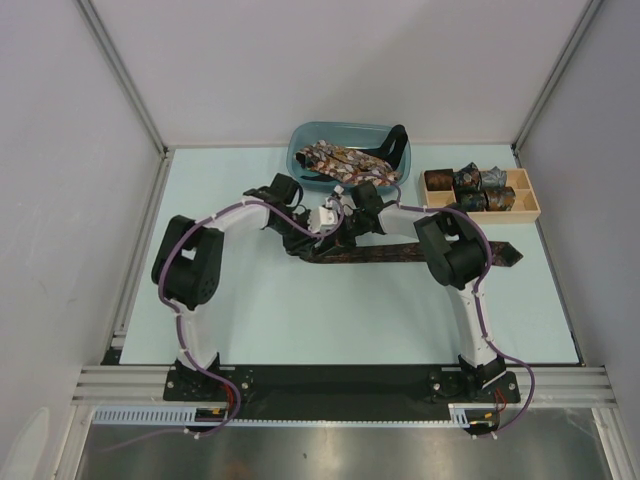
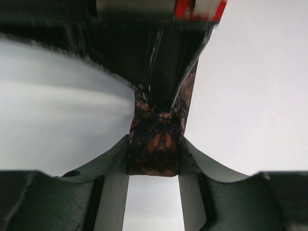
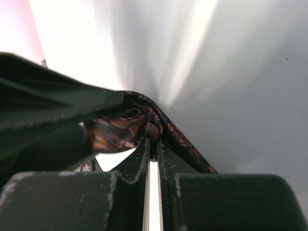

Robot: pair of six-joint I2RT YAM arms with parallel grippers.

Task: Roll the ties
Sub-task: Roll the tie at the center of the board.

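Note:
A dark brown tie with an orange print (image 1: pixel 420 254) lies stretched across the mat, its wide pointed end to the right. Both grippers meet at its left end. My left gripper (image 1: pixel 316 228) is part open around the tie's folded end (image 2: pixel 155 144), which sits between its fingers (image 2: pixel 113 168). My right gripper (image 1: pixel 345 222) is shut nearly flat on a bunched fold of the same tie (image 3: pixel 115 131), pinching it at its fingertips (image 3: pixel 143 149). From there the fabric runs off to the lower right in the right wrist view.
A blue basin (image 1: pixel 300 150) at the back holds several loose ties. To its right a wooden tray (image 1: pixel 530 205) holds several rolled ties. Grey walls and metal frame rails enclose the pale mat (image 1: pixel 300 320).

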